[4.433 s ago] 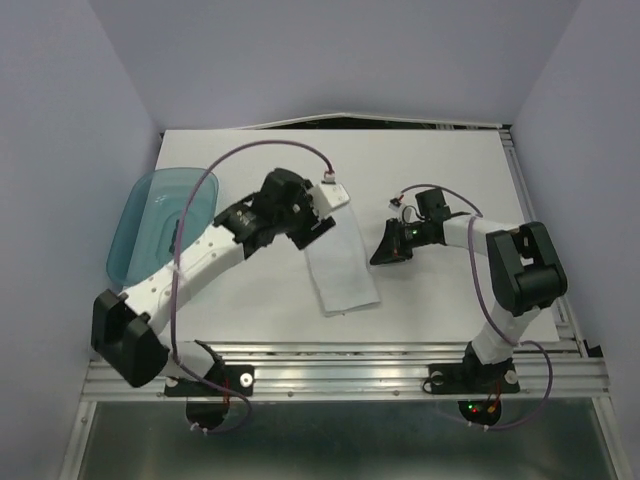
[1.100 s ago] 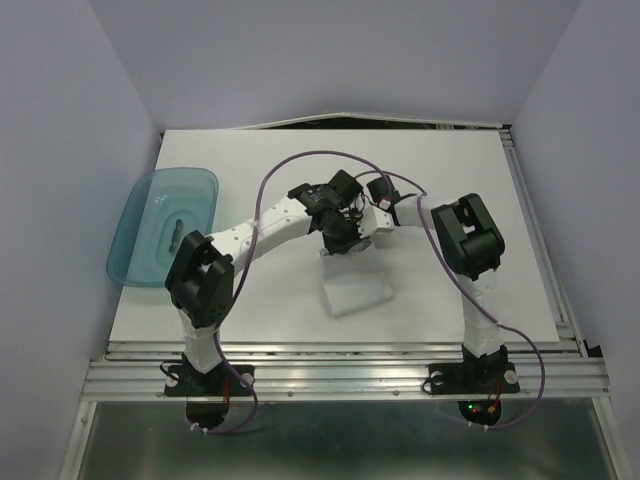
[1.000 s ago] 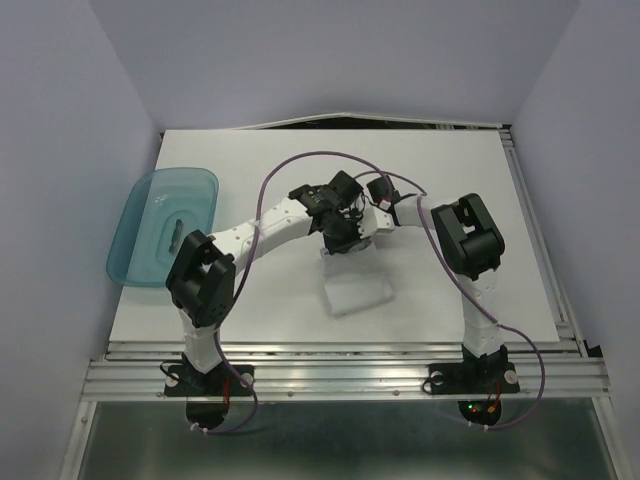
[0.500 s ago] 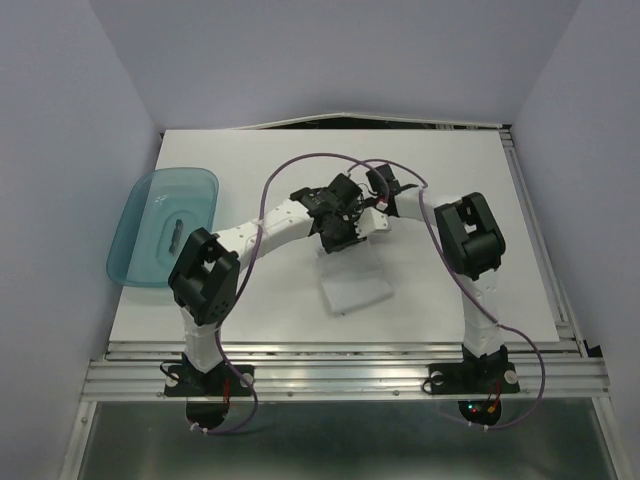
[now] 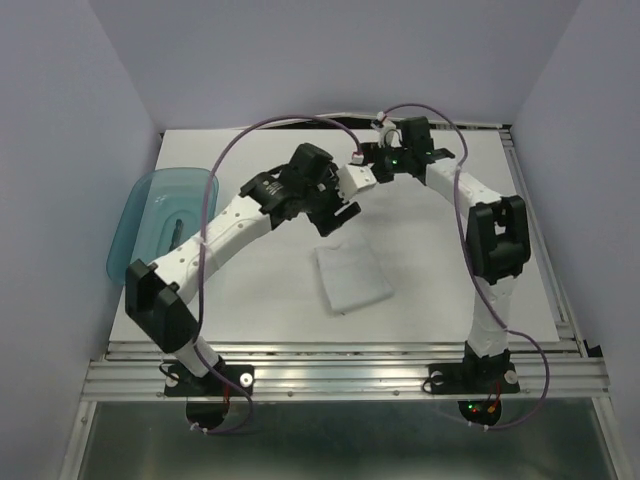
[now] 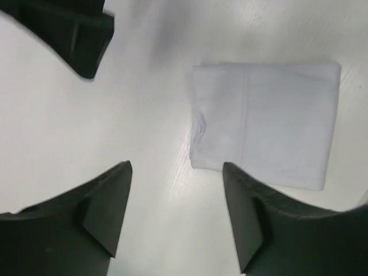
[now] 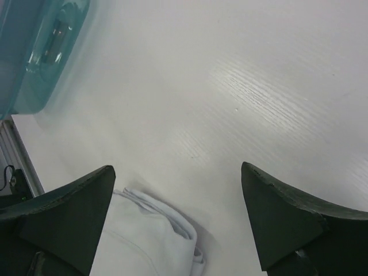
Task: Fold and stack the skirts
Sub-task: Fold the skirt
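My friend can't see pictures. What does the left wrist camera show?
A folded white skirt lies flat on the pale table, just ahead of the left gripper. Its two dark fingers stand open with nothing between them. Another dark robot part shows in the top left corner.

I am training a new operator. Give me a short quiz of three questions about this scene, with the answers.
1. True or false: the left gripper is clamped on the folded skirt.
2. The teal tray sits: A) at the left edge of the table; B) under the skirt; C) on top of the skirt.
3. Fill in: the right gripper is ___.
Key: 1 false, it is open and empty; 2 A; 3 open.
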Robot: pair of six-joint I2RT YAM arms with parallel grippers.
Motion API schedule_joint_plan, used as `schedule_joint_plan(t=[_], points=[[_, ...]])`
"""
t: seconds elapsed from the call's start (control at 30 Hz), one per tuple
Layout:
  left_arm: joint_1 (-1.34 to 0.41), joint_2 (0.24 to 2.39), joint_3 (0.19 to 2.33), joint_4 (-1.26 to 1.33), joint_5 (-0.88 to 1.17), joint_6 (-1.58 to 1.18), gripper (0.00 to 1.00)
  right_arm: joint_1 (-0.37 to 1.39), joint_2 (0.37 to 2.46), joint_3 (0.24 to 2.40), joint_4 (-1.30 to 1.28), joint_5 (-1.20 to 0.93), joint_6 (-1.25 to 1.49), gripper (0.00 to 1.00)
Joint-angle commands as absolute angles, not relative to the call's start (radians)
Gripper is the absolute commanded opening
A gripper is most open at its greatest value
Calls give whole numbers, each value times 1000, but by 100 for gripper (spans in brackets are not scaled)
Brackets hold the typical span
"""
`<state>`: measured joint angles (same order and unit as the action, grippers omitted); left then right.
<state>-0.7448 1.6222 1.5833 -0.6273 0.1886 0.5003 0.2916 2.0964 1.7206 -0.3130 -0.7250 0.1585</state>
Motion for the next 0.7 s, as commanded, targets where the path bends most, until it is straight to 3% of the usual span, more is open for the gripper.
schedule_joint_plan(t=[0.0,0.23,0.4,0.67], points=[[-695,1462,1397,-494,338,302,82,270,1896,1628,-304,-777,195,94],[-591,1387,1134,-274,618,45,87,291,1671,1252,-206,-956,421,93],[-551,1446,976,-19,853,-147,82,314,1603,919,26,-1032,540,92],[-471,1704,931,133,877,-219,76,314,1727,873,17,-1011,442,90]])
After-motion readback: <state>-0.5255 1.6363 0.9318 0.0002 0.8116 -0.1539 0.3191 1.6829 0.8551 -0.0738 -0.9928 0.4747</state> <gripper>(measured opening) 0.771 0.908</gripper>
